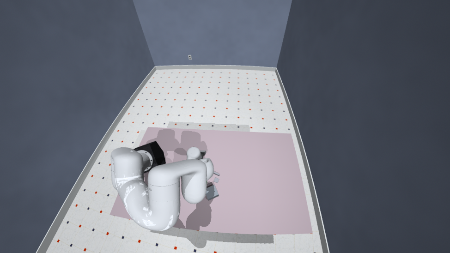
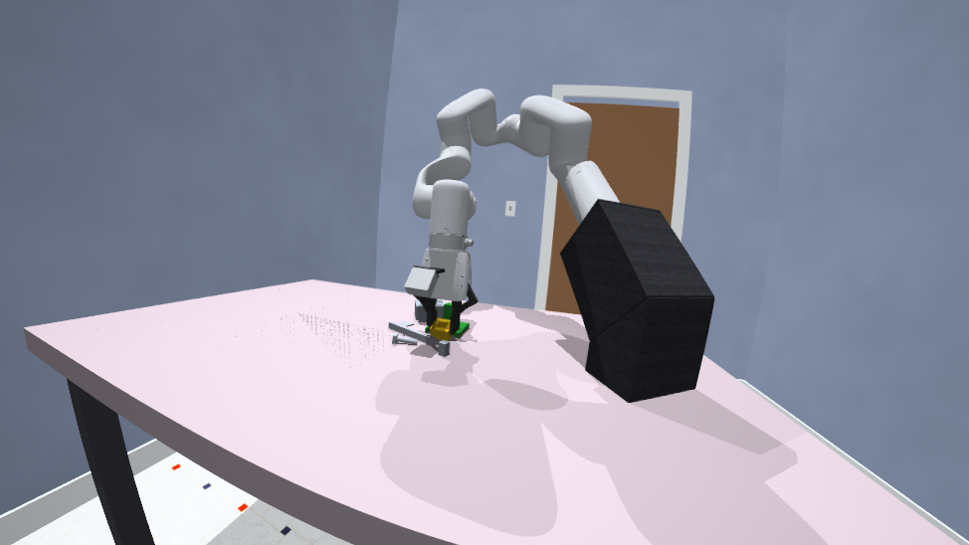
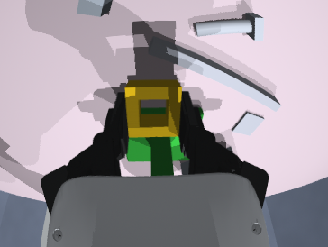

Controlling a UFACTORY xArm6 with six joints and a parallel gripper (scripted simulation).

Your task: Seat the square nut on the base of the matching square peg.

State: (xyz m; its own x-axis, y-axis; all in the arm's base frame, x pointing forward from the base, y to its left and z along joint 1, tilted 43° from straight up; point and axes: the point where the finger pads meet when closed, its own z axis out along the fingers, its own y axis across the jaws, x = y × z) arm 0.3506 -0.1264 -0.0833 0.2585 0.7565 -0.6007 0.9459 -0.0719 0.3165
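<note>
My claw is clamped on the yellow square nut, one black finger on each side of its frame. The nut sits low over the green peg base, with the green square peg at its 6 o'clock in the wrist view. On the pink tabletop, gray parts lie near: a bolt at 1 o'clock, a small block at 11.

arm folded over, wrist pointing straight down, gripper low at the table, black fingers clamped on the square nut (both sides)
</note>
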